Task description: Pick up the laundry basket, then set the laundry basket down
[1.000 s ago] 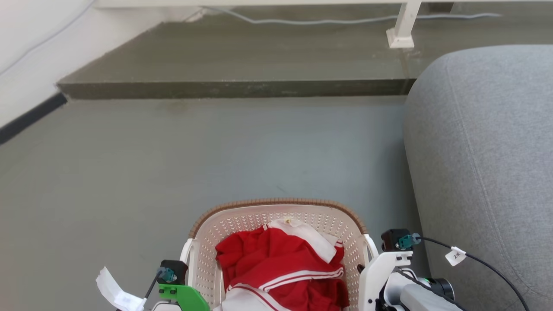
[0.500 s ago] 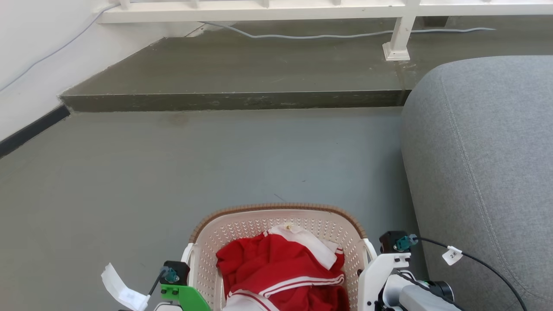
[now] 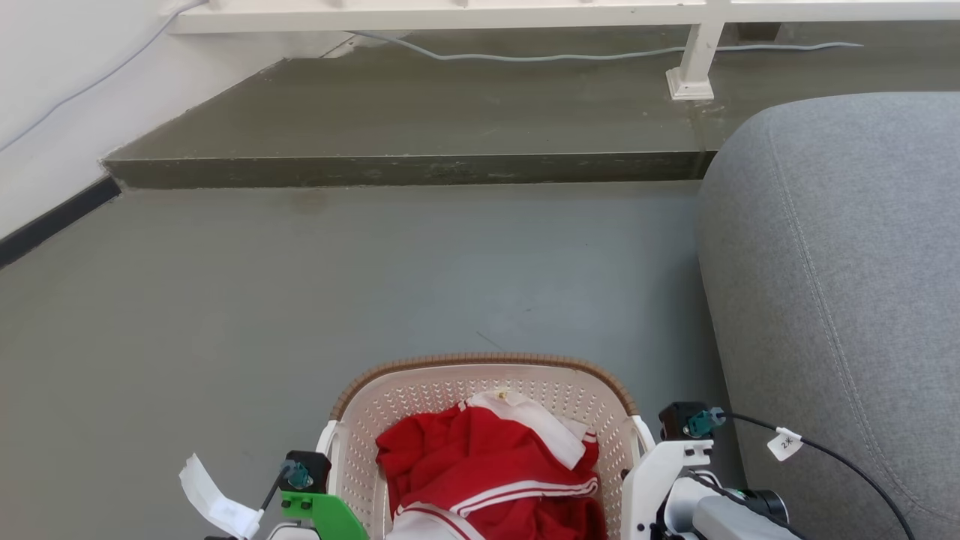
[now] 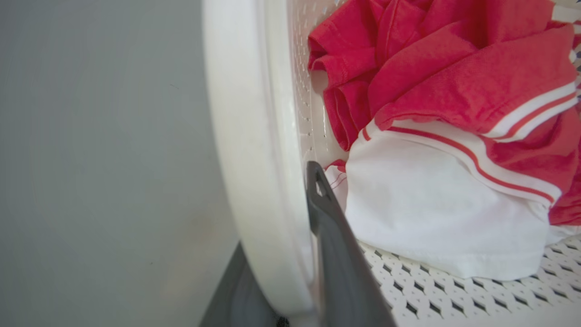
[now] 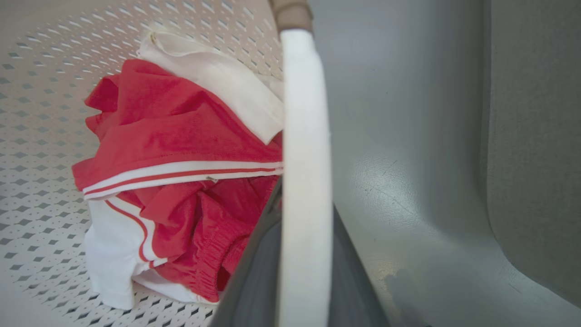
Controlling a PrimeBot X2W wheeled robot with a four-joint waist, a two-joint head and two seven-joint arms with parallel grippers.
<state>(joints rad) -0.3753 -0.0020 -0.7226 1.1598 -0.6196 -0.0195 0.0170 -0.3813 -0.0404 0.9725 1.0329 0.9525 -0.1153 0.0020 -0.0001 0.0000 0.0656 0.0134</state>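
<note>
A cream laundry basket (image 3: 480, 367) of red and white clothes (image 3: 487, 457) sits low between the robot's arms, beside a grey sofa (image 3: 840, 262). The left pincer (image 4: 277, 213) is clamped on the left handle (image 4: 254, 136), and the right pincer (image 5: 304, 204) on the right handle (image 5: 304, 113). The basket seems to be mid-carry, so next would come a level lowering to the floor (image 3: 300, 285). Since half a second ago only the background has slid slightly, which is a camera shift

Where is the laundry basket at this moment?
Head view, bottom centre: the laundry basket is held between the left gripper and right gripper, whose fingers straddle its white side handles, with the grey sofa close on its right.
</note>
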